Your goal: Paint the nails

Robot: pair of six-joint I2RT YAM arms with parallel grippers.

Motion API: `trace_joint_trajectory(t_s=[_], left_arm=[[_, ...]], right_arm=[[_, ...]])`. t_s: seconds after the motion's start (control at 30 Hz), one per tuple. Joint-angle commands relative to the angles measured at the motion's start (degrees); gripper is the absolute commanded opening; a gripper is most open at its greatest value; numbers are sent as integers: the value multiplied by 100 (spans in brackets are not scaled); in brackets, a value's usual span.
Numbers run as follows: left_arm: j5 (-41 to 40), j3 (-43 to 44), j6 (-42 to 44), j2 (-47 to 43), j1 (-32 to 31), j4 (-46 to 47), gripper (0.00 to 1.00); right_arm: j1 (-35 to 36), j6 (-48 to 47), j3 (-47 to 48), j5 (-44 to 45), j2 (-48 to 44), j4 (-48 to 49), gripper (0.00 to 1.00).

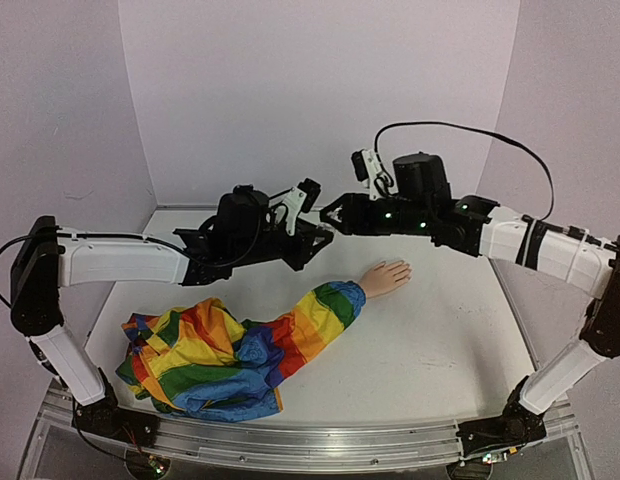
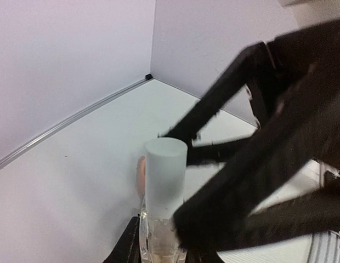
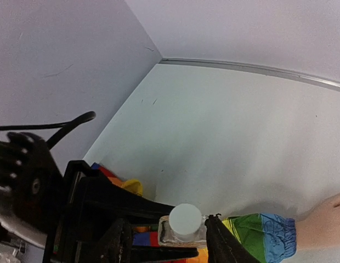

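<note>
My left gripper is shut on the clear body of a small bottle with a frosted white cap, held upright above the table. My right gripper is open with its fingers on either side of the cap; its right finger is close to the cap, the left one stands apart. The pale peach mannequin hand lies flat on the table below and to the right, at the end of the rainbow-striped sleeve. Its nails are too small to make out.
The rest of the rainbow garment is bunched at the front left of the white table. Purple walls close in the back and sides. In the left wrist view the right gripper's black fingers fill the right half, blurred.
</note>
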Motion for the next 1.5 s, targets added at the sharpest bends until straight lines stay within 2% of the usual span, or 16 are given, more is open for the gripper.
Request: trace_joint_trajectory(t_s=[0.0,0.17,0.27,0.37,0.5,0.97,1.27,1.47], left_arm=[[1305,-63,-520,-399,368,425,0],[2917,29,-703,-420,498,426,0],[3749,169,-822,-378,498,426,0],[4419,326,-1015,-298,498,434,0],[4882,473,-1166,-232,494,459,0],[4866,510,-1198,-306,498,649,0],[4559,499,-1192,-307,506,722,0],[3243,514,-950,-345,506,734,0]], right_arm=[[-648,-509,-19,-1895,-604,169,56],[-1145,-494,-198,-3776,-512,607,71],[-1181,-432,-149,-4507,-350,822,72],[-1181,-245,-163,-4992,-255,1237,70],[-1185,-176,-149,-5332,-186,1398,57],[-1182,-12,-551,-5859,-381,1797,43],[-1177,3,-586,-5814,-335,1898,14],[-1148,26,-691,-5549,-277,1928,0]])
